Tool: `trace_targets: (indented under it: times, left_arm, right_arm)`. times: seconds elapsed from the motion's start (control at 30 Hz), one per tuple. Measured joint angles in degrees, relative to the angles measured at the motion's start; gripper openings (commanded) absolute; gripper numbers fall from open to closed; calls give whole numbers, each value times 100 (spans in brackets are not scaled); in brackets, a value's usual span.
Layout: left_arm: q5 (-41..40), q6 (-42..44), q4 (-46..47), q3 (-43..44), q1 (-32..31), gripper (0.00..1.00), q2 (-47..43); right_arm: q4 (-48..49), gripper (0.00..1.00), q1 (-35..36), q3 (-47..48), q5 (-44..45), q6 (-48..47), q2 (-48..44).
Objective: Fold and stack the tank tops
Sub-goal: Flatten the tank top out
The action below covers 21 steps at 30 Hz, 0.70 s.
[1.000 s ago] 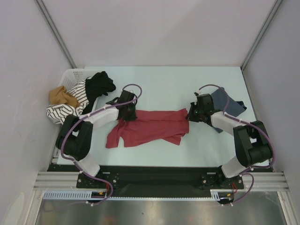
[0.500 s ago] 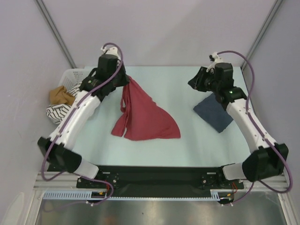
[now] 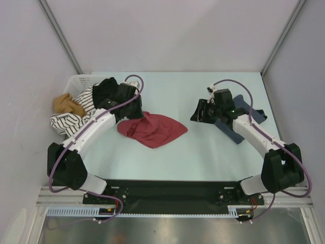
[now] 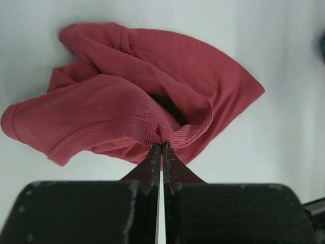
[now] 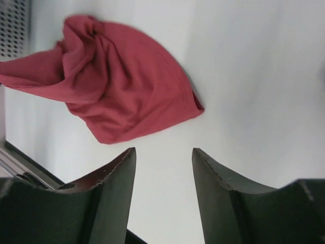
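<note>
I have my left pincer point(image 4: 161, 148) pressed together on a ribbed hem of the brick red tank top point(image 3: 155, 129), pinching it at the edge of the cloth nearest that arm. The top hangs rumpled from that pincer, the rest of it trailing on the desk point(image 3: 172, 89), a little left of centre, with one corner pointing right. My right pincer point(image 5: 163, 157) is spread with nothing between its fingers. It hangs over bare desk near the top's right corner, apart from the cloth. The slate blue-grey tank top point(image 3: 253, 114) lies on the right side, partly under the right arm and well apart from the red one. At the far left, a white basket point(image 3: 78, 81) holds a striped garment point(image 3: 71, 121), a tan one point(image 3: 66, 104) and a black one point(image 3: 105, 91).
</note>
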Motion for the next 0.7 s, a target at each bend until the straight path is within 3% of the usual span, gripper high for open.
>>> trace_targets:
  times: [0.17, 0.4, 0.7]
  left_arm:
    - [240, -2, 28, -50, -17, 0, -55]
    - [236, -7, 192, -505, -22, 0, -302]
    - [234, -11, 221, -595, -22, 0, -302]
  right_arm:
    - [131, 57, 407, 61, 160, -37, 769]
    - [20, 55, 1261, 619, 1099, -127, 2188]
    - [-444, 55, 1687, 1298, 2555, -129, 2898]
